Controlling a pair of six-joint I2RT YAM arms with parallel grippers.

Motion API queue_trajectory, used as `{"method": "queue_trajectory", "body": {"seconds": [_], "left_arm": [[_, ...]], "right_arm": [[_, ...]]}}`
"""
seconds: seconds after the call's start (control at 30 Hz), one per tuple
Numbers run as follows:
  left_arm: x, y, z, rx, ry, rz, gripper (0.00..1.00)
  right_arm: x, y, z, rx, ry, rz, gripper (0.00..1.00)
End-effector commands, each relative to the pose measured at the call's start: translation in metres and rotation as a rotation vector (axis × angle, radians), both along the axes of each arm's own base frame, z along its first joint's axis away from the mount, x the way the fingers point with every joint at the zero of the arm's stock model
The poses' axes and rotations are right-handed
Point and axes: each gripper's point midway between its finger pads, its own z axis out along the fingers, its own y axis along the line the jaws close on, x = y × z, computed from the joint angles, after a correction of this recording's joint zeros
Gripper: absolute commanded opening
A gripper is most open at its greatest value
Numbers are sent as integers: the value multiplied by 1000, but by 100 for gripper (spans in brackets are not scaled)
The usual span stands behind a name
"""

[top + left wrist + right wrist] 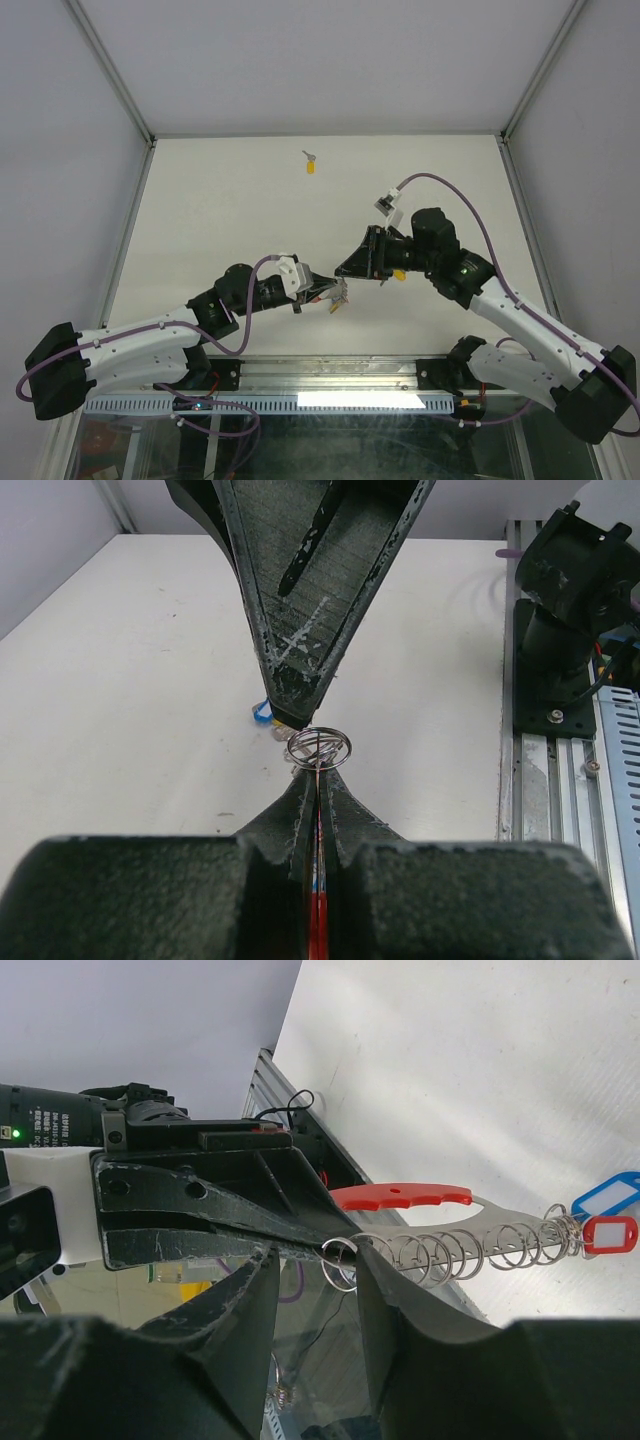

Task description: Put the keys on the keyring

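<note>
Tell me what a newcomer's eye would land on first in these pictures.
First, the meeting tip to tip over the middle of the table: the left tool is shut on the keyring, whose wire rings poke out toward the right tool. Next, a lone yellow key lying far off, near the table's back edge.

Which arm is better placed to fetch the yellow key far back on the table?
Right, probably. The left gripper is clamped shut on the keyring; the right gripper, open around its end, seems free to reach the yellow key.
</note>
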Motion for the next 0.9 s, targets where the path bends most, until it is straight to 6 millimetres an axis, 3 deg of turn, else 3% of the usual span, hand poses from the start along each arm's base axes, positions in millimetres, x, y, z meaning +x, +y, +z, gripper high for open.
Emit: {"method": "queue_trajectory", "body": {"seconds": [0.0, 0.43, 0.87], "left_arm": [[-1, -4, 39, -107, -78, -19, 0], [-1, -4, 38, -104, -73, -18, 0], [-1, -4, 37, -103, -68, -17, 0]], "right_arm": [[5, 2, 4, 6, -43, -6, 39], [-4, 6, 9, 32, -45, 48, 40], [-9, 8, 18, 73, -49, 73, 27]]}}
